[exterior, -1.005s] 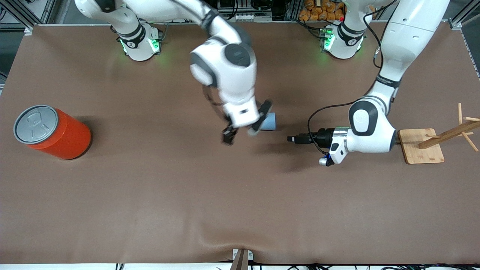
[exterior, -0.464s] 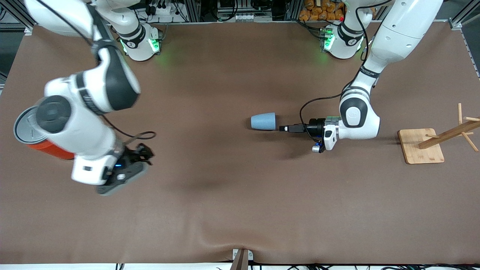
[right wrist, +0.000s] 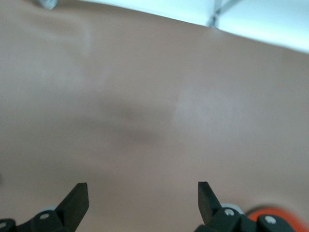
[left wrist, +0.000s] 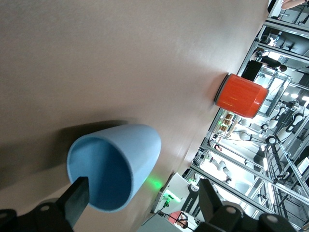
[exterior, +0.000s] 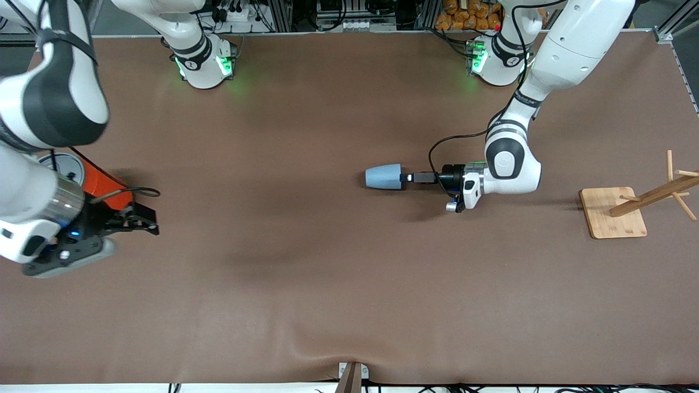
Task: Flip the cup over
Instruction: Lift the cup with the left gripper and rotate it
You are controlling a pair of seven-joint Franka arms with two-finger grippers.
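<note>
The light-blue cup (exterior: 382,176) lies on its side near the middle of the table, its wide mouth facing the left arm's end. My left gripper (exterior: 406,177) is low at that mouth, reaching in sideways, and it is open. In the left wrist view the cup (left wrist: 140,150) fills the near field. One finger (left wrist: 77,198) stands before the opening and the other (left wrist: 208,195) outside the wall; nothing is gripped. My right gripper (exterior: 146,221) hangs open and empty over the table beside the orange can, with only bare table between its fingertips (right wrist: 142,186).
A large orange can (exterior: 106,184) with a grey lid stands at the right arm's end, partly covered by the right arm. It also shows in the left wrist view as the orange can (left wrist: 241,95). A wooden rack (exterior: 614,215) stands at the left arm's end.
The right arm has swung away from the cup to the can's end of the table. The left gripper has slid up to the cup's mouth. The cup has stayed put.
</note>
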